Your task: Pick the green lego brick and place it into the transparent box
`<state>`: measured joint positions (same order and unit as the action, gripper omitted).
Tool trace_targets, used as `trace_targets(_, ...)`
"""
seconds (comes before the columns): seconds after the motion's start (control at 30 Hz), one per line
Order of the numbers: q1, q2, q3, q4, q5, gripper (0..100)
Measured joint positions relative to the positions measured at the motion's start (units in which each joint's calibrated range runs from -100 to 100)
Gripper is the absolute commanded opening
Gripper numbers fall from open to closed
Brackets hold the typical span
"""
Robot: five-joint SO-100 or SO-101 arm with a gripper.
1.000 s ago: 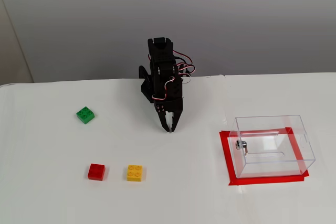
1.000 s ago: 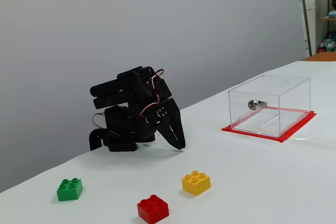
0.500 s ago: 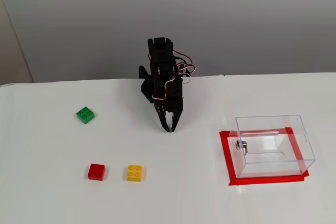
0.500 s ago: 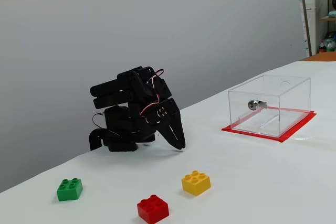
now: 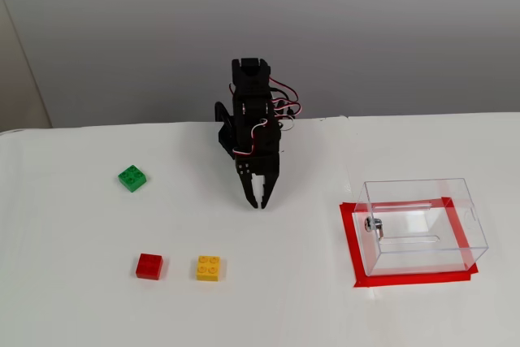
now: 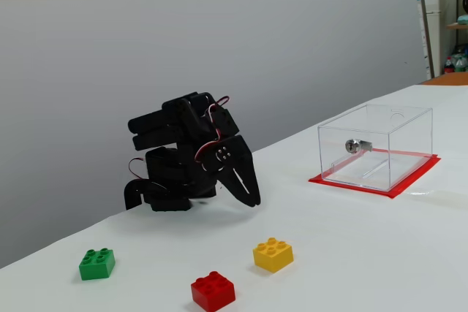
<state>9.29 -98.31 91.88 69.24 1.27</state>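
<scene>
The green lego brick [image 5: 132, 177] [image 6: 97, 263] lies alone on the white table, to the left in both fixed views. The transparent box [image 5: 418, 193] [image 6: 376, 147] stands at the right with a small metal fitting on one wall, and nothing shows inside it. My black gripper [image 5: 258, 203] [image 6: 254, 201] hangs folded in front of the arm's base, pointing down at the table between brick and box. Its fingertips are together, nothing is held, and it is well away from the green brick.
A red brick [image 5: 149, 266] [image 6: 213, 291] and a yellow brick [image 5: 208, 267] [image 6: 273, 253] sit side by side nearer the front. Red tape [image 5: 353, 241] [image 6: 351, 184] frames the box's footprint. A grey wall backs the table.
The gripper has turned a little toward the left of the higher fixed view and its tip has lifted slightly. Bricks and box have not moved.
</scene>
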Motion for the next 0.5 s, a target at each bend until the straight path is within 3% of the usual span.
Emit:
trace_targets(0.27, 9.62, 10.82, -10.77, -1.71, -4.79, 3)
trace_targets(0.5, 19.23, 21.65, -22.42, -1.71, -5.47, 3)
